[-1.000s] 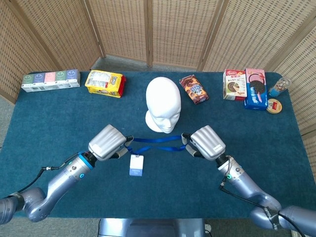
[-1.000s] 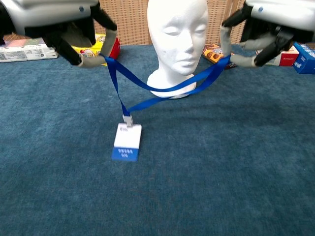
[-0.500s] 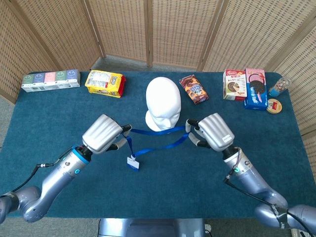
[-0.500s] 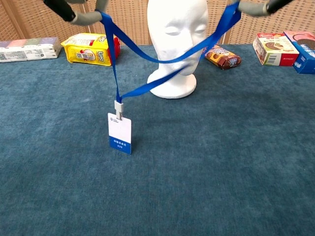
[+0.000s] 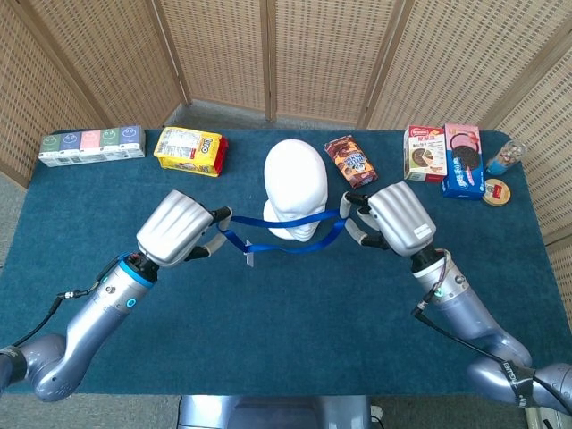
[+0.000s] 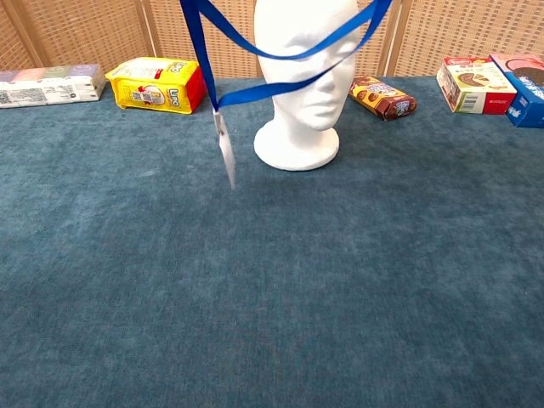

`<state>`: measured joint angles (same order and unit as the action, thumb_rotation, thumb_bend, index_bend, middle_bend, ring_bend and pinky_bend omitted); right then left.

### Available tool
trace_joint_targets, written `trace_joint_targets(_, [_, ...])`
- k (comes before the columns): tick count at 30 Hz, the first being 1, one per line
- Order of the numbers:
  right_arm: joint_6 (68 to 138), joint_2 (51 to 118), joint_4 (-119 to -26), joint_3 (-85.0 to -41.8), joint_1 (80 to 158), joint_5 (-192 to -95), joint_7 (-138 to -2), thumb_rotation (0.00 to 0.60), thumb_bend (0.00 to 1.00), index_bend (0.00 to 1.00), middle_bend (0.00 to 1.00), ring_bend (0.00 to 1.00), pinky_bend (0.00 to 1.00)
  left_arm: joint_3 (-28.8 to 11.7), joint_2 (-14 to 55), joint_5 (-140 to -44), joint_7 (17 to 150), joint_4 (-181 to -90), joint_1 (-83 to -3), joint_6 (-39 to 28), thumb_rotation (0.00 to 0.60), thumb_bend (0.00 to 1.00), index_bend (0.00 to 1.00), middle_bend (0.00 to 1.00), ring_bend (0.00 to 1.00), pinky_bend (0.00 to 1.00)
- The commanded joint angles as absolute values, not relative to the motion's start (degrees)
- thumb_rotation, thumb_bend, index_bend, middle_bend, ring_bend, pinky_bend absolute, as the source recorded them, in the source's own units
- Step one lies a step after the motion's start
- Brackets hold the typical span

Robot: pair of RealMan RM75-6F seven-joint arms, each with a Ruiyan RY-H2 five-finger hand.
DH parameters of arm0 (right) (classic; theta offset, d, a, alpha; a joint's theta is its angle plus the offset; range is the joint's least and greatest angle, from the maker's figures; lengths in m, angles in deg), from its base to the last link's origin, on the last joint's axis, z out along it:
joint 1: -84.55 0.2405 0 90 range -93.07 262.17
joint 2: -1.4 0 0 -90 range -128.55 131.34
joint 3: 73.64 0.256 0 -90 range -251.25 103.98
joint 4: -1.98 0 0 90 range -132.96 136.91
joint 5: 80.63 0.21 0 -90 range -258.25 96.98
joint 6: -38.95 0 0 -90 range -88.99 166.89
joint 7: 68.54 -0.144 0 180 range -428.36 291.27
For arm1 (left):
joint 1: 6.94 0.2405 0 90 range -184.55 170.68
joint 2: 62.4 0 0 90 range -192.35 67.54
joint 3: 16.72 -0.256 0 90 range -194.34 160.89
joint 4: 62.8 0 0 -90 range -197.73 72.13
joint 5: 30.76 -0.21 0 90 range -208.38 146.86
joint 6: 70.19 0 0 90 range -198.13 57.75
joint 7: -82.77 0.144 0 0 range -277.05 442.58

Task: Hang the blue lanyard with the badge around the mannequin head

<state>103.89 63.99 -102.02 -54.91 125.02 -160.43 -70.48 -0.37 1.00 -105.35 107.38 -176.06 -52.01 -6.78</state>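
The white mannequin head (image 5: pixel 295 186) (image 6: pixel 303 81) stands upright in the middle of the blue table. The blue lanyard (image 5: pixel 286 221) (image 6: pixel 280 51) is stretched in the air in front of its face, held as an open loop between both hands. My left hand (image 5: pixel 179 228) grips its left end and my right hand (image 5: pixel 393 219) grips its right end, one on each side of the head. The white badge (image 6: pixel 225 153) (image 5: pixel 249 258) hangs edge-on from the left side of the loop, clear of the table. Neither hand shows in the chest view.
At the back of the blue table (image 5: pixel 286 340) lie a row of small boxes (image 5: pixel 91 146), a yellow snack pack (image 5: pixel 189 150), a brown cookie bag (image 5: pixel 350 161), two cookie boxes (image 5: pixel 445 156) and a small jar (image 5: pixel 505 159). Wicker screens stand behind.
Both hands have risen and moved toward the mannequin head, lifting the lanyard to face height. The badge has left the table and now swings in the air.
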Motion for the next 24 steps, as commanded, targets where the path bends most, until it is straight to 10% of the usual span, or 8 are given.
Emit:
trace_joint_targets(1, [103.5, 63.5, -102.4, -54.2, 125.4, -159.6, -71.0, 0.600, 0.49, 0.78, 1.00, 1.00, 1.00, 0.5, 0.3, -104.6, 107.5, -176.6, -52.4, -6.6, 0.555, 0.42, 0.62, 1.00, 1.00, 1.00])
trace_joint_targets(24, [98.8, 61.9, -98.6, -47.7, 131.3, -151.9, -74.5, 0.600, 0.49, 0.79, 1.00, 1.00, 1.00, 5.5, -1.8, -97.0, 108.1, -175.7, -55.8, -5.4, 0.556, 0.42, 0.62, 1.00, 1.00, 1.00])
